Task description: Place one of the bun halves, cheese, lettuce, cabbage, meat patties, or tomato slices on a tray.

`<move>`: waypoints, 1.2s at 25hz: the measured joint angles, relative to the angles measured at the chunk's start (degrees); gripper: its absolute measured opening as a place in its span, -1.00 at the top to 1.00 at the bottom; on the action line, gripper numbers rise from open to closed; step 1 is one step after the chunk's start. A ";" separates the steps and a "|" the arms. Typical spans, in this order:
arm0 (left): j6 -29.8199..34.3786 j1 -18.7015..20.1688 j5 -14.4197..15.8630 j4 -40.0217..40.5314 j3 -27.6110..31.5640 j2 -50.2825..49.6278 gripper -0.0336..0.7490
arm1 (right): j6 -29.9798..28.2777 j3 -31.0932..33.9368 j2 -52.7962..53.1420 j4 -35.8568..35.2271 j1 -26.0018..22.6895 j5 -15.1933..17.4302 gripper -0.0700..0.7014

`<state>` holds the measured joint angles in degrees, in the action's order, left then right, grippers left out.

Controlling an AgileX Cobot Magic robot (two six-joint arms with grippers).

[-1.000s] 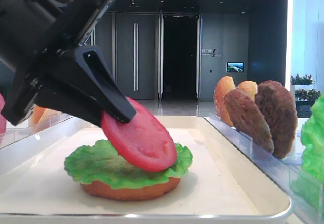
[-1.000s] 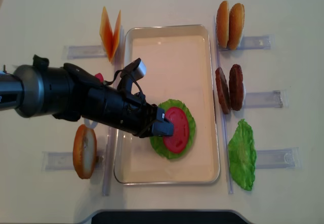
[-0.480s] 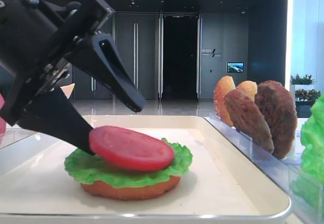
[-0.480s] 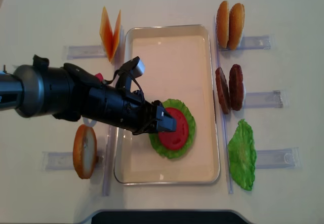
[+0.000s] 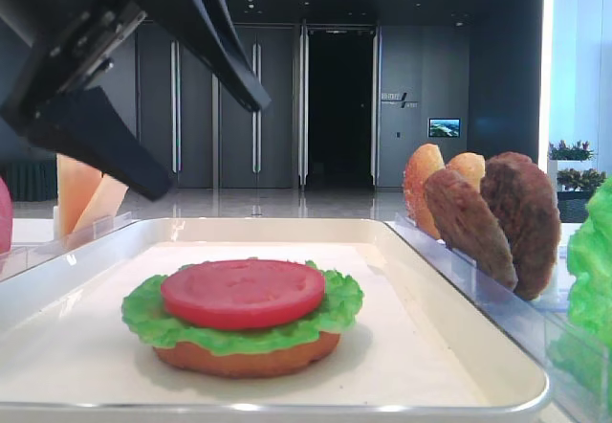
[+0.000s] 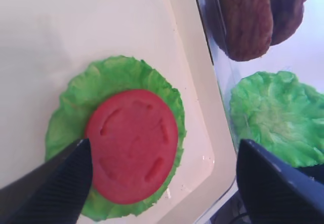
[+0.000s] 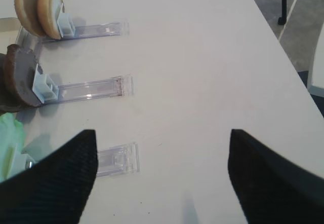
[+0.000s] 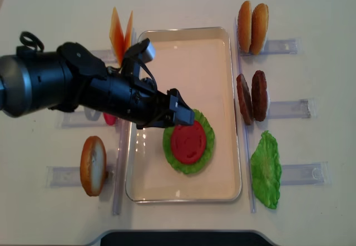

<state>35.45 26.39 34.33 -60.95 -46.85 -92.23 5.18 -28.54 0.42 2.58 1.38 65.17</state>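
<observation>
Toward the tray's (image 8: 183, 193) near end, the tomato slice (image 8: 188, 141) is lying flat on the lettuce-topped bun half (image 5: 247, 356), while the left gripper (image 8: 177, 112), jaws spread and empty, is hanging just above its far-left side.

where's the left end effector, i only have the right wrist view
Observer: Above the tray, hanging over the tomato; left end effector open, nothing in it.
Operator: is the tomato down flat
Observer: Yes, it lies level on the lettuce, which sits on a bun.
Operator: anything left on the left side
Observer: One bun half stands in a holder, and cheese beside the tray's far corner.
</observation>
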 joint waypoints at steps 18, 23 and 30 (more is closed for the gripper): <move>-45.31 -6.74 30.38 62.40 -27.54 4.16 -0.85 | 0.00 0.00 0.00 0.00 0.00 0.00 -0.58; -46.42 -13.97 34.48 66.12 -29.15 4.16 -0.85 | 0.00 0.00 0.00 0.00 0.00 0.00 -0.58; -49.15 -22.09 35.57 72.72 -29.17 4.16 -0.85 | 0.00 0.00 0.00 0.00 0.00 0.00 -0.58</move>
<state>-13.71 4.30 69.90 11.77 -76.02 -88.07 5.18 -28.54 0.42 2.58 1.38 65.17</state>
